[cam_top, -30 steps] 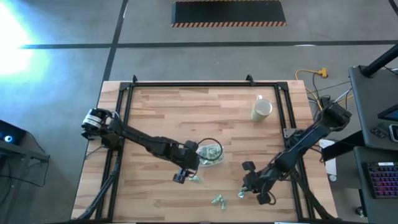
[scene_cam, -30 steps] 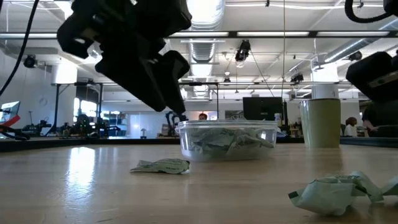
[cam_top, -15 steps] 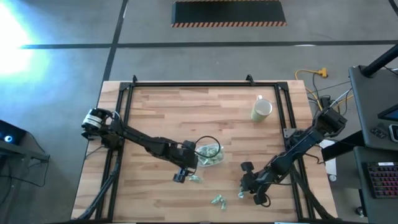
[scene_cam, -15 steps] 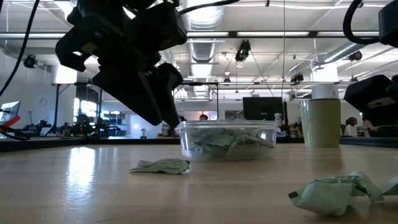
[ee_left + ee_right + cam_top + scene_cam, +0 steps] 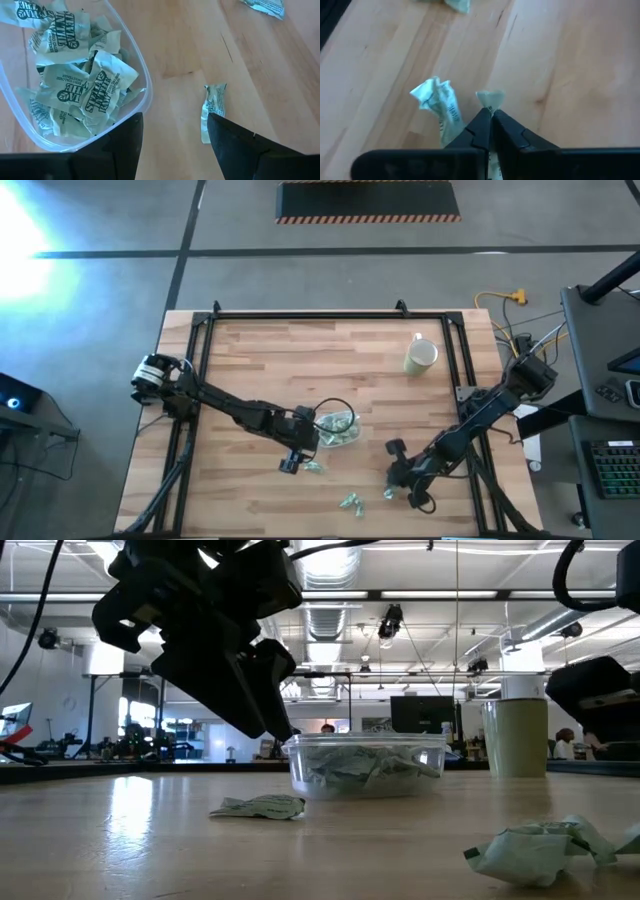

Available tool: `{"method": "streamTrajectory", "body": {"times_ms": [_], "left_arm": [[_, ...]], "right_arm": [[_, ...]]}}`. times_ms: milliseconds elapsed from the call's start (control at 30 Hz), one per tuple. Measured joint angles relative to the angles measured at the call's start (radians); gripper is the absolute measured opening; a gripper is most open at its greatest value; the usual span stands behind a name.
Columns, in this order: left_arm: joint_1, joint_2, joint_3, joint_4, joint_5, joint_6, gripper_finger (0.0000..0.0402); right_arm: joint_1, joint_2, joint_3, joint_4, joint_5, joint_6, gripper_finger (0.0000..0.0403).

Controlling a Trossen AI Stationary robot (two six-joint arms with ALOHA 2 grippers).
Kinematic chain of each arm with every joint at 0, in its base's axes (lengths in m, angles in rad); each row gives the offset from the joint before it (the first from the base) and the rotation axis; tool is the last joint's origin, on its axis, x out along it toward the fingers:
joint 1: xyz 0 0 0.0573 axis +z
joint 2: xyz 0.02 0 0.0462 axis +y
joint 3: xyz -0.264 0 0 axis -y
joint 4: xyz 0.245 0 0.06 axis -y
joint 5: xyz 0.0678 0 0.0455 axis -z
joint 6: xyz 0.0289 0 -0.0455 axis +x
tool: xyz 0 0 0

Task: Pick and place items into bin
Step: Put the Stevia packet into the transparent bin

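The bin (image 5: 338, 428), a clear shallow tub holding several pale-green packets, stands mid-table and shows in the low view (image 5: 368, 762). Loose packets lie on the wood nearer the front edge: one (image 5: 314, 467) by the bin, two (image 5: 350, 502) further forward, one (image 5: 388, 492) to the right. My left gripper (image 5: 172, 135) hangs open just left of the bin, its fingers astride bare wood between the bin's rim (image 5: 145, 95) and a flat packet (image 5: 212, 110). My right gripper (image 5: 490, 117) is shut on a packet at the front right. My right gripper pinches a pale-green packet between its two fingertips; a small corner (image 5: 490, 96) pokes out past them. The fingers slant down toward the table from the right. A crumpled part (image 5: 437, 107) lies on the wood beside the fingers; whether it is the same packet I cannot tell.
A cream mug (image 5: 420, 356) stands at the far right of the table, also seen in the low view (image 5: 520, 735). A black rail frame (image 5: 300, 315) runs around the table's back and sides. Bare wood spreads over the far half.
My right gripper has sunk a little toward the packet at the front right. The bin and the loose packets lie where they were.
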Motion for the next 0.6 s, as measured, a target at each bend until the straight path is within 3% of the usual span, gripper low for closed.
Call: {"method": "streamTrajectory", "body": {"times_ms": [267, 467, 600], "left_arm": [[0.0, 0.0, 0.0, -0.002, -0.02, 0.0, 0.0205], [0.0, -0.002, 0.0, -0.023, -0.02, -0.001, 0.0205], [-0.002, -0.013, 0.0, -0.076, -0.048, -0.047, 0.0205]], "right_arm": [[-0.016, -0.047, 0.031, -0.009, 0.154, -0.197, 0.0009], [-0.077, -0.079, 0.089, 0.013, 0.379, -0.438, 0.0009], [-0.165, -0.08, 0.107, 0.109, 0.386, -0.544, 0.0009]]}}
